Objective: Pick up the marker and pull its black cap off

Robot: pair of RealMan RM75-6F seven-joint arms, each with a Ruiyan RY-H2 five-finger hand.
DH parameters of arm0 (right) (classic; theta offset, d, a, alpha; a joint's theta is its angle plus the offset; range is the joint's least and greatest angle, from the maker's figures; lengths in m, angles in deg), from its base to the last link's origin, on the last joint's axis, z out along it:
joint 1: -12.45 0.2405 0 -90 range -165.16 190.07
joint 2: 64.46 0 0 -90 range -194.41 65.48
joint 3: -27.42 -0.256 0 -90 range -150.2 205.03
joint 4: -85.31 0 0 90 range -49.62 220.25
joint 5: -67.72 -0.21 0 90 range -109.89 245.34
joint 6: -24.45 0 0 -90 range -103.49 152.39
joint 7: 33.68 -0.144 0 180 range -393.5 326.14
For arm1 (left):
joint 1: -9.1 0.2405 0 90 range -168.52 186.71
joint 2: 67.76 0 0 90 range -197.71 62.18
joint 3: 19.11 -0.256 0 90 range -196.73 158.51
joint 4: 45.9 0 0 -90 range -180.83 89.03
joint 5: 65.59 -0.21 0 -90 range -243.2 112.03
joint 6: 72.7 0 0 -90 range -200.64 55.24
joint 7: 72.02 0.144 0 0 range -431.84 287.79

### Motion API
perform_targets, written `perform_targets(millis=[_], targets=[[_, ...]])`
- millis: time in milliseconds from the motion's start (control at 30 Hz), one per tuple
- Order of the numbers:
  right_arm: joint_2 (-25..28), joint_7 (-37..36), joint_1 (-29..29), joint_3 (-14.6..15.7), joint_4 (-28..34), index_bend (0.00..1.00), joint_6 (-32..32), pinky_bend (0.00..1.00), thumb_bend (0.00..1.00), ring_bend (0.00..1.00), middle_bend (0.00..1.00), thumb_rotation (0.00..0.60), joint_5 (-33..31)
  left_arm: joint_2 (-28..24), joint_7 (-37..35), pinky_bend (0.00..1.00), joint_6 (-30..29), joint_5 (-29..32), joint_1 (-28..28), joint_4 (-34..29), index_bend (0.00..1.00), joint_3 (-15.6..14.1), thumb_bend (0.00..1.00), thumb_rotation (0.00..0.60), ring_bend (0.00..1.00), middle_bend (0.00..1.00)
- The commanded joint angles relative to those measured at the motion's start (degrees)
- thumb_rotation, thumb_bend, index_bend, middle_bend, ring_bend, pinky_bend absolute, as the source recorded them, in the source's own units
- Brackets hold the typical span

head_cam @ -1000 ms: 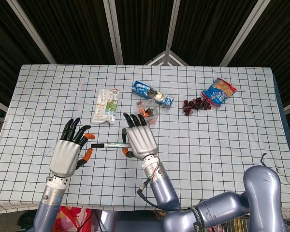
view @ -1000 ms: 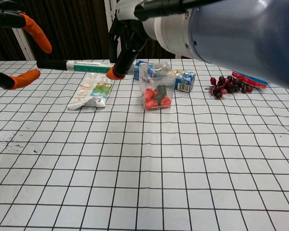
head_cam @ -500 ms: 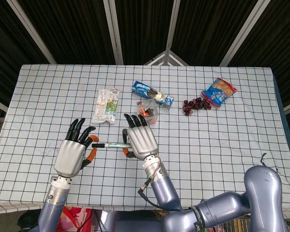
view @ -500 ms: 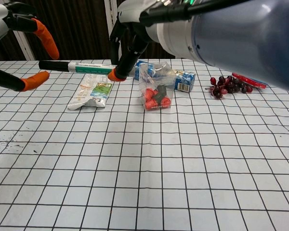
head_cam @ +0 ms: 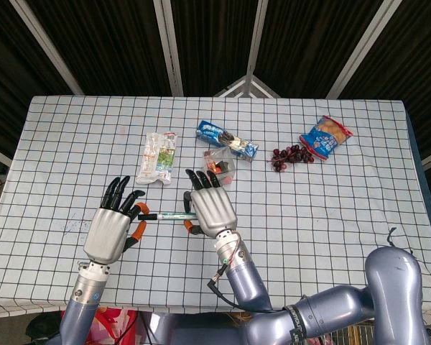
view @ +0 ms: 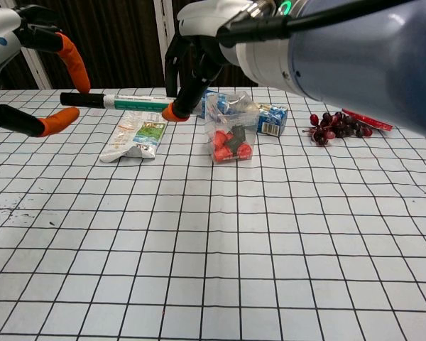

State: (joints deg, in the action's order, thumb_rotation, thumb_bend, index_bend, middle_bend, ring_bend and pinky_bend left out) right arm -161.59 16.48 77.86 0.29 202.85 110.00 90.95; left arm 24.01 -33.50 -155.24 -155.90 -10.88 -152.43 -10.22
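I see the table under its white, black-gridded cloth. My right hand holds the slim white-and-green marker level above it by its right end. The marker's black cap points at my left hand, whose orange-tipped fingers are spread apart just around the cap without touching it. The chest view shows that gap; the head view hides it. The left palm is cut off at the chest view's edge.
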Motion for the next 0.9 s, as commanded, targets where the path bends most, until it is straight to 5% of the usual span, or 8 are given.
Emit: perform_targets(millis=[33,900], targets=[[0.17,-0.3,-0.15,0.14,0.01,0.75,-0.21,0.0,0.36,0.06,0.07,0.6,0.17,0.28,0.28,0.01,0.04,0.18,-0.11,0.2,0.51,0.01,0.49,0.6,0.0,0.28],[0.71,-2.56,-1.47,1.52,-2.34,0.75,-1.74,0.0,0.36,0.06,0.07,0.6,0.17,-1.41,-5.64,0.01,-3.51,-0.81,1.99,2.05,0.55,-1.42,0.53,0.6,0.0,0.3]])
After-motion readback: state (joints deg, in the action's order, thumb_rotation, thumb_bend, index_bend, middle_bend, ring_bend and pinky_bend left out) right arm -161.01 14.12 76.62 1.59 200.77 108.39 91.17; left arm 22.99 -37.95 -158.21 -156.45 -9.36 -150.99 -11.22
